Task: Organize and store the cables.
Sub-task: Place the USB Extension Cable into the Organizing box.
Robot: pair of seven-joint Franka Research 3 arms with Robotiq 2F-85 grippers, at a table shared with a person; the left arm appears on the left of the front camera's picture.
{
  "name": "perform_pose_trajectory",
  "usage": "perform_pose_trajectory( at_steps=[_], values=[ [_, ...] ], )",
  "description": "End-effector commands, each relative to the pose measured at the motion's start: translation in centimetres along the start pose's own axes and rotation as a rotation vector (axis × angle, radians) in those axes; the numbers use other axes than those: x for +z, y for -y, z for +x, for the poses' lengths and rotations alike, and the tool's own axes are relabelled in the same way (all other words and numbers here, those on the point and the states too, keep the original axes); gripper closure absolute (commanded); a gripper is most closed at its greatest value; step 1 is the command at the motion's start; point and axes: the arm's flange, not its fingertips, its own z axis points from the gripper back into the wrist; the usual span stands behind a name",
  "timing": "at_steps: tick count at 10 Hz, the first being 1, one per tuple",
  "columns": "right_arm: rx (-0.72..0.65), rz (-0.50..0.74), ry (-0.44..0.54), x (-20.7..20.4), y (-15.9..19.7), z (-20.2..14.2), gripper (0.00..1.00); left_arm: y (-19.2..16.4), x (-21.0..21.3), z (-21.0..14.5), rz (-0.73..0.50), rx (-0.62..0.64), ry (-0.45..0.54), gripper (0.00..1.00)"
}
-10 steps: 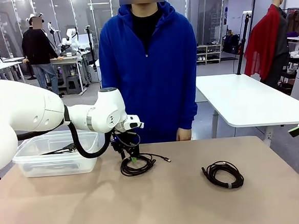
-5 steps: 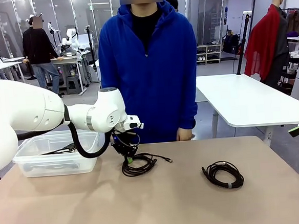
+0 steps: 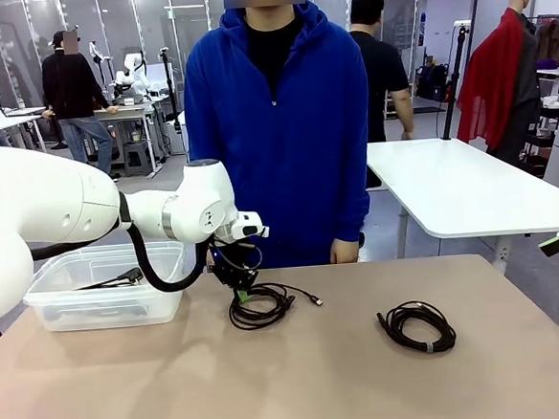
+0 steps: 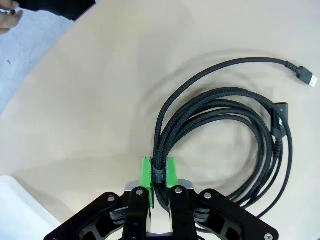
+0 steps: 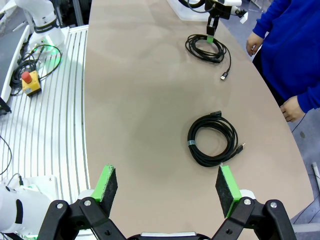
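On the table, left of middle: black braided cable coil (image 3: 261,310), plug (image 4: 305,77) trailing loose.
Handling: light and limp with a grippy braid; loops will likely sag when lifted.
Hold: left gripper (image 4: 158,172) pinched tight on the bunched strands, a sound spot.
Second coil (image 5: 212,138): right of middle, untouched.
Right gripper (image 5: 166,176): spread wide, empty.
Bin (image 3: 46,295): clear plastic, just left of the held coil.

Left arm (image 3: 39,207) in from my left, low over the table, wrist (image 3: 198,215) bent downward. Left gripper (image 3: 242,291) points at the tabletop, green pads (image 4: 146,172) pinched tight on one edge of the cable coil (image 4: 162,135). Right gripper (image 5: 167,182) held high off to my right, angled down, jaws spread wide, empty.
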Motion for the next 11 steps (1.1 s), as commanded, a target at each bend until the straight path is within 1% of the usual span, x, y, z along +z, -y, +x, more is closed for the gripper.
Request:
perform_pose_trajectory(
  at_steps=[1,2,3,5,8,10,11],
  values=[
    [0.003,0.000,0.008,-0.1,-0.1,-0.1,0.00,0.6,4.2,0.6,-0.012,0.040,0.009,1.00],
    [0.003,0.000,0.008,-0.1,-0.1,-0.1,0.00,1.2,6.2,0.8,-0.037,0.039,-0.002,0.92],
    [0.003,0.000,0.008,-0.1,-0.1,-0.1,0.00,1.5,7.5,1.0,-0.056,0.035,-0.003,0.92],
    [0.003,0.000,0.008,-0.1,-0.1,-0.1,0.00,2.4,9.4,1.2,-0.053,0.011,-0.045,0.92],
    [0.003,0.000,0.008,-0.1,-0.1,-0.1,0.00,3.2,12.6,0.8,-0.049,-0.021,-0.066,0.92],
    [0.003,0.000,0.008,-0.1,-0.1,-0.1,0.00,3.7,15.7,-1.2,-0.059,-0.077,-0.116,0.92],
    [0.003,0.000,0.008,-0.1,-0.1,-0.1,0.00,3.6,17.2,-2.9,-0.028,-0.104,-0.126,0.92]
  ],
)
